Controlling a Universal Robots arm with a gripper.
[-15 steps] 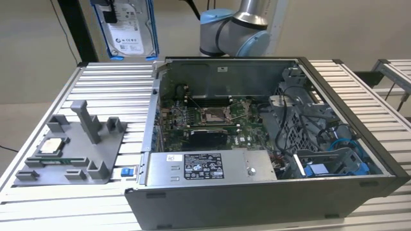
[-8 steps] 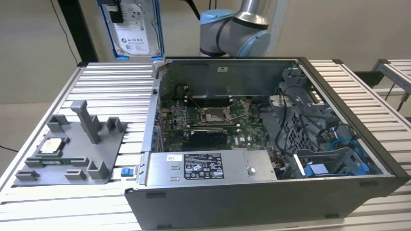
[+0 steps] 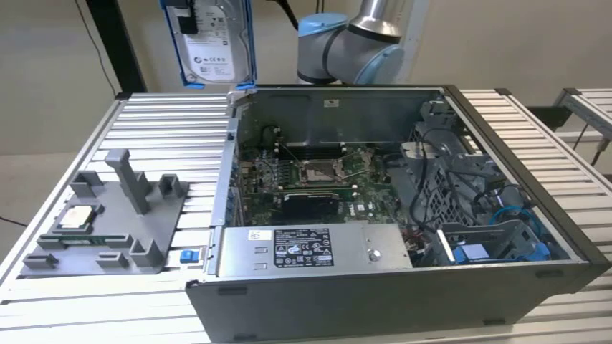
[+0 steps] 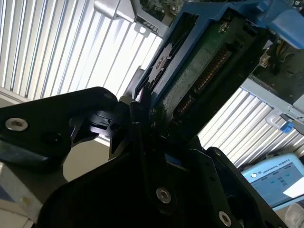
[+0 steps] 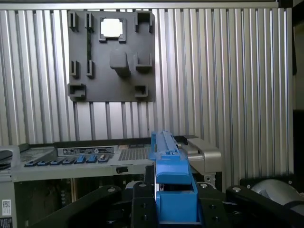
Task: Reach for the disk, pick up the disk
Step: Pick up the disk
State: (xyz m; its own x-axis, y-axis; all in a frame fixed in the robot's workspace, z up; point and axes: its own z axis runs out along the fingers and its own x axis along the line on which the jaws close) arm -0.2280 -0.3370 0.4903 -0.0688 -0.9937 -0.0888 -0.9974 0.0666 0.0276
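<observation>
The disk (image 3: 215, 43), a silver-grey drive with a white label in a bright blue bracket, hangs upright high above the table's far edge, left of the arm in the exterior view. In the second wrist view my gripper (image 4: 148, 116) is shut on the disk (image 4: 199, 61), black fingers (image 4: 137, 114) clamping one end of its blue frame, green circuit side showing. In the first wrist view the disk's blue bracket edge (image 5: 168, 166) stands up between the black fingers of the gripper (image 5: 173, 192).
An open computer case (image 3: 222, 208) fills the table's middle and the exterior view's right. A grey fixture plate (image 3: 143, 229) with a small square silver chip (image 3: 79, 215) lies at the exterior view's left on the slatted table (image 3: 163, 129). The arm's base (image 3: 349, 43) stands behind the case.
</observation>
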